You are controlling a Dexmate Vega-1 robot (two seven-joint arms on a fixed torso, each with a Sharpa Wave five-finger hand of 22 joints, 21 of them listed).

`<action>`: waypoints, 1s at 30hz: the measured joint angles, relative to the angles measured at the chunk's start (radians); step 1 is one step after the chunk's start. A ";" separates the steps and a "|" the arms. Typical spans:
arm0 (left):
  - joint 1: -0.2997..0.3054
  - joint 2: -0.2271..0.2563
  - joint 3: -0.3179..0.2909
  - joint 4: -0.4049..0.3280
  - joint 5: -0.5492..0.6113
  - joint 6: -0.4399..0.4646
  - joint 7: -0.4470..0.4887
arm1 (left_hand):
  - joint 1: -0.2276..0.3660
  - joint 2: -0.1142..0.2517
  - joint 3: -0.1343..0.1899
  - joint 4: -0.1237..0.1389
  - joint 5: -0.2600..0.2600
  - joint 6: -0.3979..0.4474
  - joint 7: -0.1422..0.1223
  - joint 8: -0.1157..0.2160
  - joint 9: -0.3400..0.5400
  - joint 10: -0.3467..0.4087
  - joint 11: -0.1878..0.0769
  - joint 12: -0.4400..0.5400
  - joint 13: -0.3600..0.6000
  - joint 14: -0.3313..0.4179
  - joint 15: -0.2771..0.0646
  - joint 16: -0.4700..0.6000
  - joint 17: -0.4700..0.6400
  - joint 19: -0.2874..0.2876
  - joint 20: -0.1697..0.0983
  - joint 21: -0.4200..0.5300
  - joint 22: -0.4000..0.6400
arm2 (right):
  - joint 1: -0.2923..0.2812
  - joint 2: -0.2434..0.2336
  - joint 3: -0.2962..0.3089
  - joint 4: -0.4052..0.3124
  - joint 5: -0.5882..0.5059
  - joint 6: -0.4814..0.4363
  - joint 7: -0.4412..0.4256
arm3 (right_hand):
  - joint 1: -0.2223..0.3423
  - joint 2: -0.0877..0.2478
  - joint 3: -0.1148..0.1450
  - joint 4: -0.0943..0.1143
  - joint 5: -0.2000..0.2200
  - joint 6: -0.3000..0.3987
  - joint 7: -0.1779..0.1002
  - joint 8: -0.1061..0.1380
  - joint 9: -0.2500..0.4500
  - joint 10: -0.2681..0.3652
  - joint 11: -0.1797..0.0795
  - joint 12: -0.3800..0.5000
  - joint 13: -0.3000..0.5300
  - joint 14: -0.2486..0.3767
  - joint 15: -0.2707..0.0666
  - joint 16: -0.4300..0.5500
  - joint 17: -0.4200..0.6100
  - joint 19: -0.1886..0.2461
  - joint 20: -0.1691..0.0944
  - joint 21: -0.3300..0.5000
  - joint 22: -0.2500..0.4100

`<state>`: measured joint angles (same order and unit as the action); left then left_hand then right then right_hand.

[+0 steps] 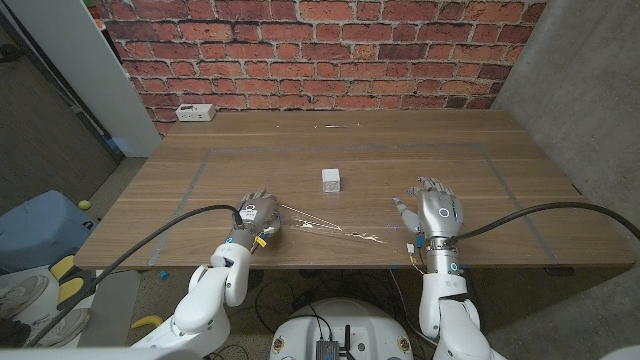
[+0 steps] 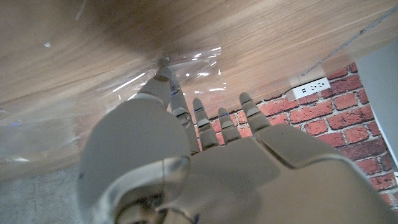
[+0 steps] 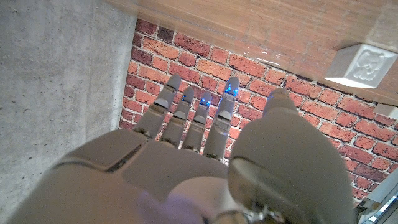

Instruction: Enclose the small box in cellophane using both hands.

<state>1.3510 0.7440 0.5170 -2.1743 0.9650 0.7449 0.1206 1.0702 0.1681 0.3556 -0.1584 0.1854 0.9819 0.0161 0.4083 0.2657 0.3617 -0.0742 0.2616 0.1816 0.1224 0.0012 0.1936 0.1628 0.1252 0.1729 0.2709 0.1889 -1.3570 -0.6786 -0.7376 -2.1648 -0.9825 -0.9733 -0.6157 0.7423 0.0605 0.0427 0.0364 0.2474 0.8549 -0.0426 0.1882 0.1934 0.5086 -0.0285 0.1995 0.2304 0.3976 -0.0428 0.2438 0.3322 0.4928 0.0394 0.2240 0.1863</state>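
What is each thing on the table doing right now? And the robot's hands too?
small box: bare, unwrapped, standing mid-table, apart from both hands.
cellophane: lying loose and crinkled near the front edge, not around the box.
left hand: at the cellophane's left end, thumb touching it; whether it grips is unclear.
right hand: fingers apart, holding nothing.
power strip: lying at the table's far left corner.

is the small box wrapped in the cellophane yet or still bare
Still bare. The small box sits uncovered on the table, apart from the cellophane, which lies spread nearer the edge between the left hand and right hand.
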 measured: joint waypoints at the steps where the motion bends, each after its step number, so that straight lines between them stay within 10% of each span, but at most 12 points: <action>1: -0.002 -0.011 0.002 0.004 -0.009 0.006 0.023 | 0.000 0.000 0.002 -0.002 0.000 0.001 -0.001 0.000 0.000 0.010 -0.001 0.000 0.000 0.005 -0.003 0.000 0.000 0.004 -0.003 0.000 0.000 | -0.005 -0.007 0.004 -0.007 0.007 0.003 0.010 | -0.006 -0.002 -0.001 0.001 0.000 -0.009 0.002 0.000 0.000 -0.001 0.001 0.000 0.000 -0.006 0.001 -0.001 0.000 0.000 0.000 0.000 0.000; 11: -0.014 -0.050 0.013 0.017 -0.080 0.066 0.177 | 0.020 -0.007 0.010 -0.010 0.012 0.001 -0.001 0.017 0.000 0.048 0.003 0.005 0.000 0.037 -0.010 0.000 0.000 0.027 -0.001 0.007 0.000 | -0.037 -0.068 0.024 -0.068 0.031 0.015 0.066 | -0.070 -0.028 -0.023 0.023 0.001 -0.091 -0.011 -0.007 0.004 -0.072 0.004 -0.011 0.005 -0.050 0.000 -0.016 0.005 -0.020 0.009 -0.007 0.002; 18: -0.042 -0.051 0.041 0.022 -0.113 0.091 0.229 | 0.020 -0.007 0.010 -0.010 0.018 0.001 -0.001 0.017 0.000 0.048 0.003 0.002 0.000 0.046 -0.014 0.000 0.000 0.027 -0.002 0.007 0.000 | -0.012 -0.100 -0.004 -0.098 -0.012 -0.019 0.203 | 0.012 -0.048 0.034 -0.077 0.008 -0.419 -0.082 -0.011 0.005 -0.294 -0.021 -0.019 0.002 -0.162 0.002 -0.037 0.009 -0.105 0.039 -0.022 0.002; 22: -0.057 -0.043 0.058 0.022 -0.126 0.112 0.247 | 0.020 -0.007 0.014 -0.006 0.018 0.001 -0.001 0.017 0.000 0.054 -0.003 0.000 0.002 0.046 -0.014 -0.005 0.000 0.027 -0.009 0.007 0.000 | 0.009 -0.115 -0.018 -0.117 -0.041 -0.041 0.292 | 0.022 -0.042 0.052 -0.096 0.008 -0.490 -0.082 -0.011 0.005 -0.343 -0.021 -0.019 0.002 -0.191 0.005 -0.038 0.014 -0.138 0.055 -0.024 0.001; 30: -0.082 -0.033 0.083 0.022 -0.137 0.155 0.256 | 0.020 -0.007 0.014 -0.006 0.022 0.001 -0.001 0.017 0.000 0.054 -0.003 -0.011 0.002 0.046 -0.014 -0.009 0.000 0.028 -0.011 0.007 0.000 | -0.014 -0.120 0.036 -0.154 -0.019 -0.025 0.365 | -0.174 -0.054 -0.013 -0.014 0.013 -0.414 -0.041 0.024 0.009 -0.292 0.000 0.012 -0.003 -0.168 0.006 -0.010 0.032 -0.130 0.048 -0.011 0.002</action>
<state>1.2688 0.7105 0.5996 -2.1526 0.8276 0.9001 0.3765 1.0905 0.1611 0.3693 -0.1640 0.2079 0.9833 0.0149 0.4255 0.2658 0.4155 -0.0767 0.2507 0.1841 0.1683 -0.0125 0.1848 0.1631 0.1534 0.1622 0.2777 0.1886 -1.3712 -0.7988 -0.7013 -2.3189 -1.0016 -0.9985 -0.2506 0.5685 0.0065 0.0295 0.0219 0.2606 0.4405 -0.0840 0.2118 0.2027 0.2171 -0.0286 0.2120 0.2274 0.2293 -0.0370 0.2339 0.3640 0.3627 0.0875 0.2131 0.1887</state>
